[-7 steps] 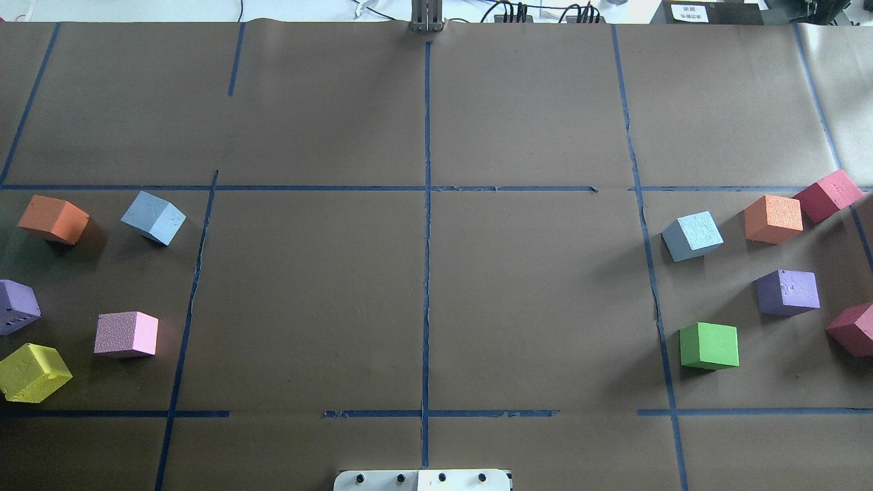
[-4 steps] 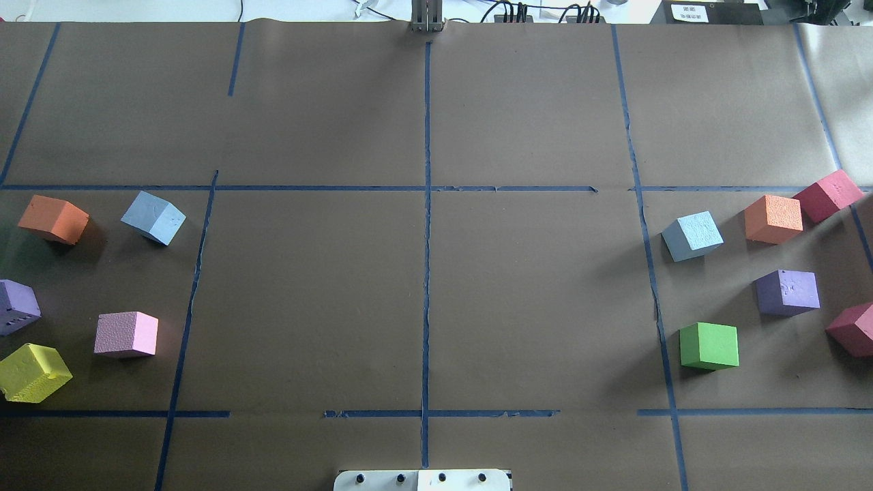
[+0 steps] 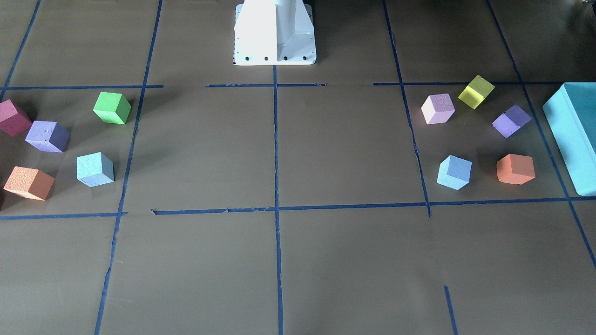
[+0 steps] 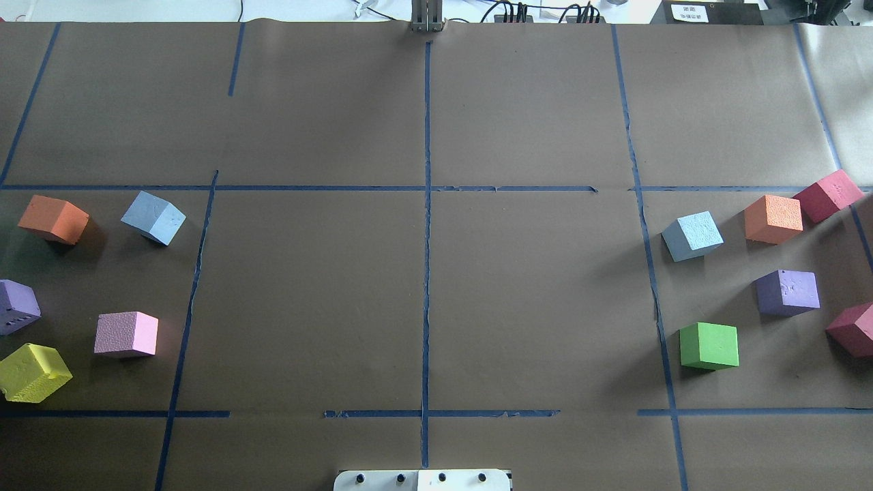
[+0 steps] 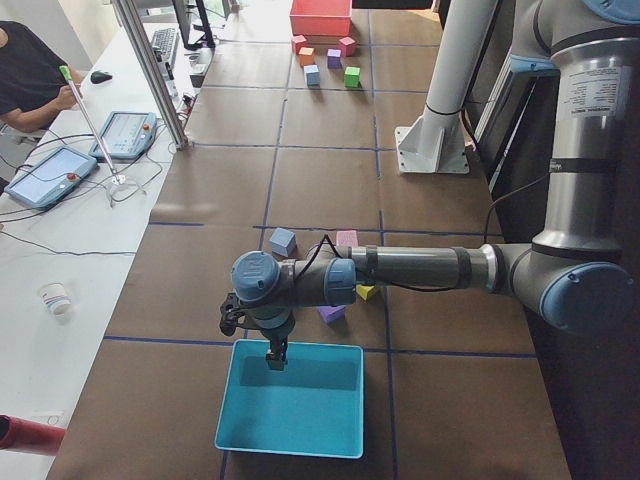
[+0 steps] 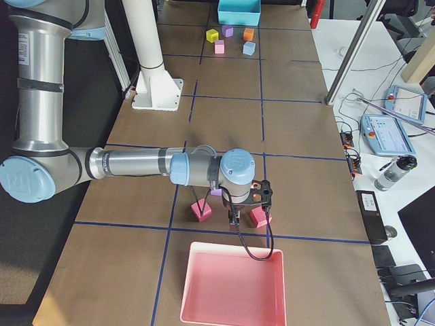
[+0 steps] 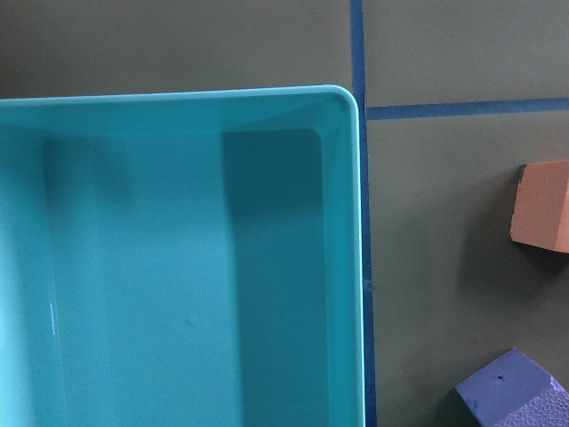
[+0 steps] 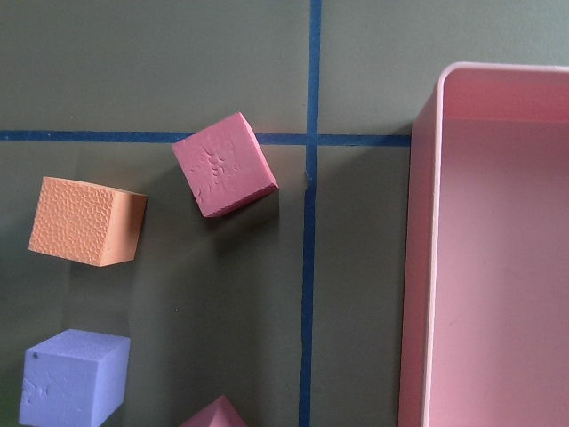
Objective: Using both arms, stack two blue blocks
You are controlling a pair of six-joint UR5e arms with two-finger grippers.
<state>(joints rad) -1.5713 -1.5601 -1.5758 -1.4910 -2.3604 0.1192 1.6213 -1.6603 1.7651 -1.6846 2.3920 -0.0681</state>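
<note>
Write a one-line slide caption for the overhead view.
Unstacked: left blue block and right blue block at opposite ends of the taped table, among other coloured cubes.

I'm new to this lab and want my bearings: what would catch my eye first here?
Bright foam cubes cluster at both ends of the table, with the left blue block and the right blue block far apart. The left arm stretches over a teal tray, the right arm over cubes beside a pink tray.

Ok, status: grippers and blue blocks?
Left gripper over teal box, right gripper beside pink tray; open or shut, cannot tell. Blue blocks apart, one each side, neither held. Orange cubes close by.
</note>
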